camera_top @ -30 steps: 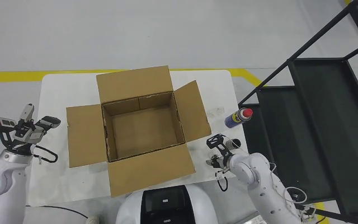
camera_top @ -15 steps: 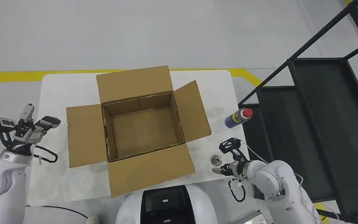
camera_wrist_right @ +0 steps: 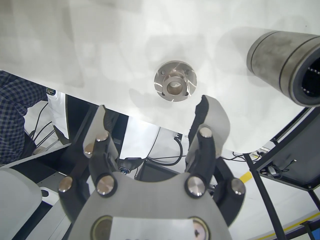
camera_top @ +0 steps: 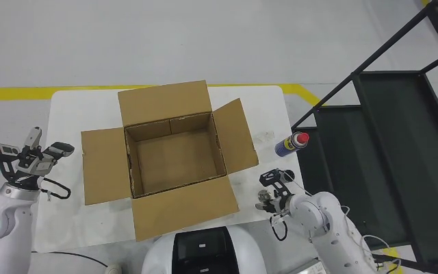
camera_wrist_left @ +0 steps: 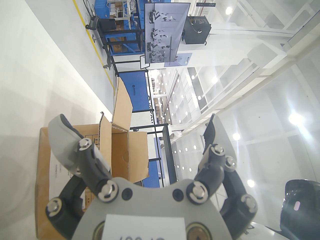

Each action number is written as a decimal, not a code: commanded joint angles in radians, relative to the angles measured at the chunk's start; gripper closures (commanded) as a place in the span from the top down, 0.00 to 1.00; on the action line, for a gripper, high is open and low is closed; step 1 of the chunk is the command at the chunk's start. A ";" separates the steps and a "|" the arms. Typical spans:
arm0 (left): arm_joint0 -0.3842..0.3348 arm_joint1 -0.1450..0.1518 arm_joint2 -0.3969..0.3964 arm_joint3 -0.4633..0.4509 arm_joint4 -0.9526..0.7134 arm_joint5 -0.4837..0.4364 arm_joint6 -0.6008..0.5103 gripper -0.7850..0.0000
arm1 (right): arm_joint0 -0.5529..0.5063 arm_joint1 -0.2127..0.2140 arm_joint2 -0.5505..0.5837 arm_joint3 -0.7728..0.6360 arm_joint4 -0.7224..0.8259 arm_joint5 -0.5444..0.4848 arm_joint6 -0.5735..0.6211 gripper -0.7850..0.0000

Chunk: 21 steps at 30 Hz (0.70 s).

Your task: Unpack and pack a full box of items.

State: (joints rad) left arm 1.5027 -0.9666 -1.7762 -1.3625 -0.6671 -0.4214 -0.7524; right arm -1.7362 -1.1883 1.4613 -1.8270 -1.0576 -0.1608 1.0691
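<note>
An open cardboard box (camera_top: 174, 161) stands in the middle of the white table (camera_top: 82, 109), its flaps spread and its inside bare. My right gripper (camera_top: 268, 192) (camera_wrist_right: 152, 108) is open at the table's front right edge. A small round metal flange (camera_wrist_right: 175, 81) lies flat on the table just beyond its fingertips. A grey metal cylinder (camera_wrist_right: 275, 63) stands upright a little further off. My left gripper (camera_top: 42, 154) (camera_wrist_left: 136, 126) is open and holds nothing, off the table's left edge, pointing at the box (camera_wrist_left: 125, 146).
A blue spray can with a red cap (camera_top: 291, 144) lies near the table's right edge. A black metal shelf rack stands close to the right of the table. Bare table surface lies behind and left of the box.
The right gripper pulled back off the table's front right edge, then came in again towards the flange. The left arm and the box have not moved.
</note>
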 commanded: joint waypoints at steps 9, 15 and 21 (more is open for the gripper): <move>0.000 0.000 0.000 0.000 0.000 0.000 0.000 1.00 | 0.037 0.001 -0.044 0.048 -0.025 0.046 -0.010 0.73; 0.000 0.000 0.000 0.000 0.000 0.000 0.000 1.00 | 0.056 0.003 -0.047 0.068 -0.026 0.064 -0.012 0.63; 0.000 0.000 0.000 0.000 0.000 0.000 0.000 1.00 | 0.075 0.004 -0.053 0.093 -0.023 0.089 -0.014 0.49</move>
State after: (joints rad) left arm 1.5027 -0.9666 -1.7762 -1.3625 -0.6671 -0.4214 -0.7524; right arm -1.6632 -1.1843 1.4098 -1.7360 -1.0782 -0.0764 1.0555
